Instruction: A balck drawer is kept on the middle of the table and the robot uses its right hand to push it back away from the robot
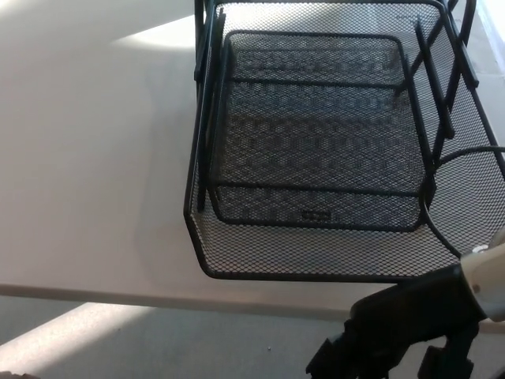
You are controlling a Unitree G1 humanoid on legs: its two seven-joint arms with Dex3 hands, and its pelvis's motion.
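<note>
Now drawer (316, 158) sits just beyond rt hand (394, 332) fingers (335, 359)

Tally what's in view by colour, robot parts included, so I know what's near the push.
Black: 3 (mesh drawer, mesh organiser frame around it, right hand)
White: 2 (table, right forearm)
Total: 5

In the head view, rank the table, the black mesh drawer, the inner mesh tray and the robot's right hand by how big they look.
1. table
2. black mesh drawer
3. inner mesh tray
4. right hand, partly cut off and nearest the camera, so its rank is unsure.
</note>
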